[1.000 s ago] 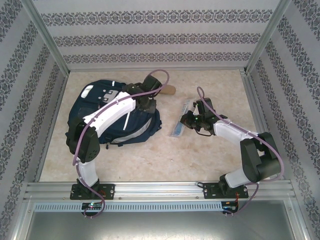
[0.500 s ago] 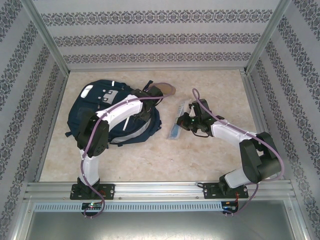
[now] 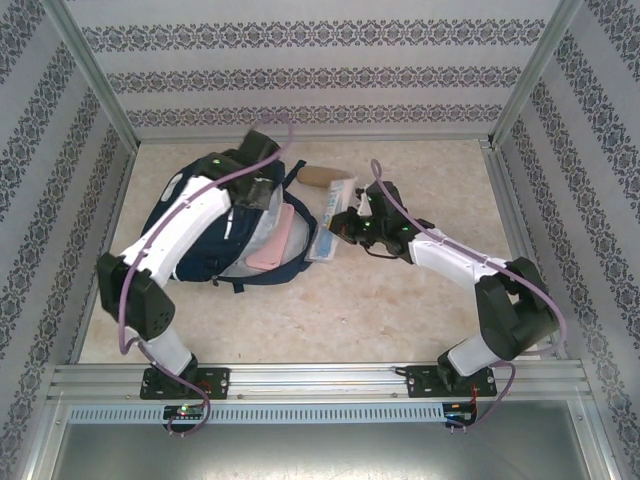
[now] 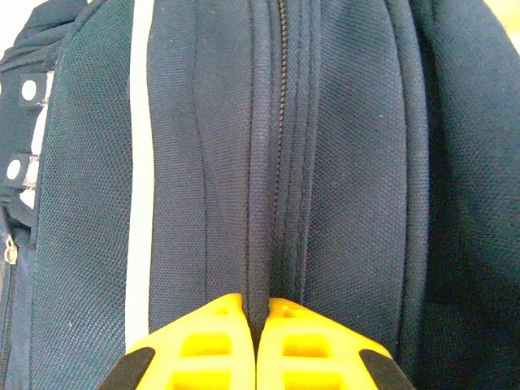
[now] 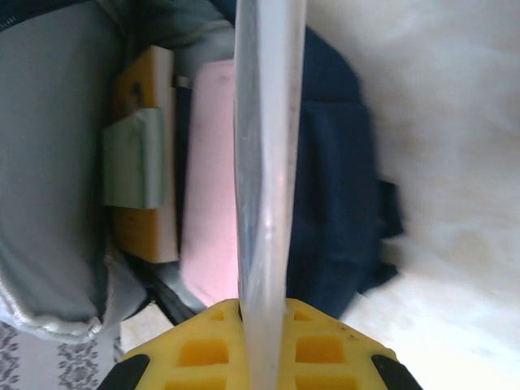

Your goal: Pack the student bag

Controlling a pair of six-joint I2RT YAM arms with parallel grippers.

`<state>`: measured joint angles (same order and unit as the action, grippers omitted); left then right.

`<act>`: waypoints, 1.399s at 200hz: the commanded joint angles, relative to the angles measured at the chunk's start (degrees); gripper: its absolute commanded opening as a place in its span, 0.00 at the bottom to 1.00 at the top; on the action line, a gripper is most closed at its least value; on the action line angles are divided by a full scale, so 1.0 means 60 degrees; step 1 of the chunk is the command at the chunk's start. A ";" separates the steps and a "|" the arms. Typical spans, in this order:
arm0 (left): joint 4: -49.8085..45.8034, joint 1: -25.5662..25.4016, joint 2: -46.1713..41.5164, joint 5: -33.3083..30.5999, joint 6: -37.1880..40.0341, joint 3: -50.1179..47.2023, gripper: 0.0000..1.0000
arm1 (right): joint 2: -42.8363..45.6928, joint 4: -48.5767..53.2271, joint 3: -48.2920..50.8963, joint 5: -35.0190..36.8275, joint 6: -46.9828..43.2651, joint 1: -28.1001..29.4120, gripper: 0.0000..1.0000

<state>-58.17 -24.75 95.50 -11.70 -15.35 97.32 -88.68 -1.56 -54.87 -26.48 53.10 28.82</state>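
Navy-blue fabric makes up the large student bag (image 3: 220,265), which lies on the pale marbled table (image 3: 400,300) at about nine to ten o'clock from the table's middle. A white reflective strip (image 4: 140,162) runs along its mesh-weave cloth near a closed dark zipper (image 4: 280,122). Its main mouth faces three o'clock and gapes, showing grey lining (image 5: 57,162), an orange flat block with a grey-green band (image 5: 146,162) and a pink flat slab (image 5: 210,187) side by side inside.

From its base at seven o'clock the left arm bends its elbow out toward eight o'clock, and its white forearm crosses above the bag to the bag's twelve o'clock edge. There the left gripper (image 4: 256,313) has its yellow fingers pressed together on a raised ridge of the navy cloth, right beside the zipper.

At twelve o'clock from the table's middle a tan rounded oblong (image 3: 318,175) lies near the bag's top corner.

The right arm stands on its base at five o'clock with its dark elbow at four o'clock, and its white forearm reaches toward ten o'clock, ending near the table's middle. The right gripper (image 5: 262,313) is clamped on a thin clear plastic packet (image 3: 328,222) with blue and white on it, seen edge-on from the wrist. The packet's far end is at the bag's open mouth; whether it touches the bag I cannot tell
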 commanded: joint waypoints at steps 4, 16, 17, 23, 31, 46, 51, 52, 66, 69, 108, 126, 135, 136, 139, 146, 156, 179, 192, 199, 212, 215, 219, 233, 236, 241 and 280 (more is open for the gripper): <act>0.0714 0.0644 -0.0814 0.2113 0.0144 0.0382 0.00 | -0.0825 -0.1124 -0.0882 -0.0419 0.0584 0.0448 0.02; 0.0806 0.1029 -0.0991 0.2706 0.0045 0.0350 0.00 | -0.1344 -0.1671 -0.1214 -0.0530 0.0946 0.0692 0.03; 0.0819 0.1039 -0.0998 0.2753 0.0042 0.0341 0.00 | -0.1404 -0.1709 -0.1249 -0.0549 0.0963 0.0713 0.03; 0.0856 0.1201 -0.1056 0.3011 0.0014 0.0325 0.00 | -0.1684 -0.1900 -0.1458 -0.0584 0.1082 0.0842 0.04; 0.0898 0.1334 -0.1114 0.3275 -0.0042 0.0293 0.00 | -0.2069 -0.2036 -0.1817 -0.0610 0.1189 0.1038 0.04; 0.1050 0.1429 -0.1208 0.3642 -0.0170 0.0164 0.00 | -0.2898 -0.2181 -0.2657 -0.0524 0.1357 0.1447 0.05; 0.1125 0.1456 -0.1235 0.3772 -0.0218 0.0105 0.00 | -0.3170 -0.2200 -0.2979 -0.0509 0.1406 0.1594 0.04; 0.1133 0.1458 -0.1245 0.3784 -0.0228 0.0094 0.00 | -0.3247 -0.2200 -0.3047 -0.0509 0.1427 0.1618 0.05; 0.1266 0.1471 -0.1271 0.4009 -0.0361 0.0019 0.00 | -0.4061 -0.2155 -0.3943 -0.0483 0.1576 0.1900 0.06; 0.1292 0.1476 -0.1269 0.4048 -0.0380 -0.0001 0.00 | -0.4244 -0.2100 -0.4164 -0.0460 0.1588 0.1958 0.08; 0.1438 0.1501 -0.1268 0.4304 -0.0572 -0.0092 0.00 | -0.6328 -0.1288 -0.6919 -0.0463 0.1795 0.2560 0.14; 0.1385 0.1509 -0.1292 0.4218 -0.0547 -0.0094 0.00 | -0.6660 -0.0351 -0.7671 -0.0439 0.1397 0.2682 0.34; 0.1332 0.1529 -0.1308 0.4143 -0.0497 -0.0111 0.00 | -0.6534 0.0002 -0.7634 -0.0299 0.1182 0.2697 0.39; 0.1332 0.1531 -0.1310 0.4146 -0.0492 -0.0116 0.00 | -0.6512 0.0043 -0.7616 -0.0272 0.1161 0.2690 0.40; 0.1318 0.1532 -0.1325 0.4107 -0.0477 -0.0128 0.00 | -0.6440 0.0189 -0.7567 -0.0186 0.1062 0.2685 0.43; 0.1300 0.1546 -0.1349 0.4038 -0.0438 -0.0161 0.00 | -0.6231 0.0546 -0.7430 0.0017 0.0791 0.2676 0.49; 0.1291 0.1596 -0.1398 0.4005 -0.0415 -0.0218 0.00 | -0.5874 0.0949 -0.7157 0.0284 0.0462 0.2618 0.51; 0.1338 0.1728 -0.1431 0.4011 -0.0402 -0.0350 0.00 | -0.5060 0.1695 -0.6507 0.0743 -0.0033 0.2484 0.61; 0.1367 0.1796 -0.1416 0.4041 -0.0403 -0.0416 0.00 | -0.4581 0.1880 -0.6040 0.0928 -0.0187 0.2400 0.64; 0.1364 0.1818 -0.1422 0.4058 -0.0400 -0.0452 0.00 | -0.4361 0.1959 -0.5794 0.0969 -0.0277 0.2358 0.66; 0.1398 0.1868 -0.1434 0.4063 -0.0400 -0.0533 0.00 | -0.4007 0.2050 -0.5350 0.0987 -0.0353 0.2249 0.66; 0.1411 0.1891 -0.1438 0.4075 -0.0407 -0.0564 0.00 | -0.3932 0.2061 -0.5242 0.0973 -0.0360 0.2223 0.66; 0.1418 0.1898 -0.1431 0.4076 -0.0407 -0.0585 0.00 | -0.3820 0.2075 -0.5091 0.0970 -0.0402 0.2174 0.66; 0.1478 0.1956 -0.1446 0.4161 -0.0444 -0.0709 0.00 | -0.3452 0.2115 -0.4629 0.1014 -0.0572 0.2024 0.65; 0.1478 0.1957 -0.1447 0.4175 -0.0455 -0.0716 0.00 | -0.3386 0.2138 -0.4548 0.1015 -0.0619 0.1999 0.65; 0.1479 0.1969 -0.1445 0.4177 -0.0458 -0.0742 0.00 | -0.3274 0.2184 -0.4427 0.1033 -0.0718 0.1930 0.63; 0.1536 0.2016 -0.1564 0.4285 -0.0517 -0.0896 0.00 | -0.2956 0.2244 -0.3823 0.1529 -0.1394 0.1005 0.49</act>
<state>-53.41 -13.74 89.60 12.58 -17.41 92.20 -108.05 10.35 -79.66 -20.71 48.99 38.26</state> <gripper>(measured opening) 0.063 0.525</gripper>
